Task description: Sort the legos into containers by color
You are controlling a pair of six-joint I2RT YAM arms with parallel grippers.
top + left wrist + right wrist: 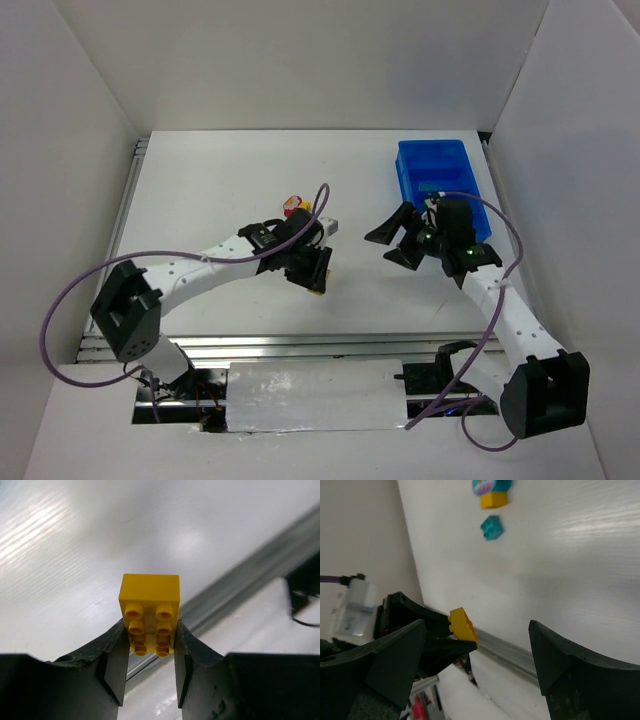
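One yellow lego (149,600) — clamped in left gripper (149,647).

Yellow eight-stud brick (150,597), studs facing wrist camera, clamped by its sides in left gripper (149,652). Teal brick (491,527) and second yellow brick (493,500) lie just beside each other on white table (570,555). Bright-blue bin (415,160) upright at far right.

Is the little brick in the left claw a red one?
No, the brick clamped in the left gripper is plainly yellow, studs and all, in the left wrist view.
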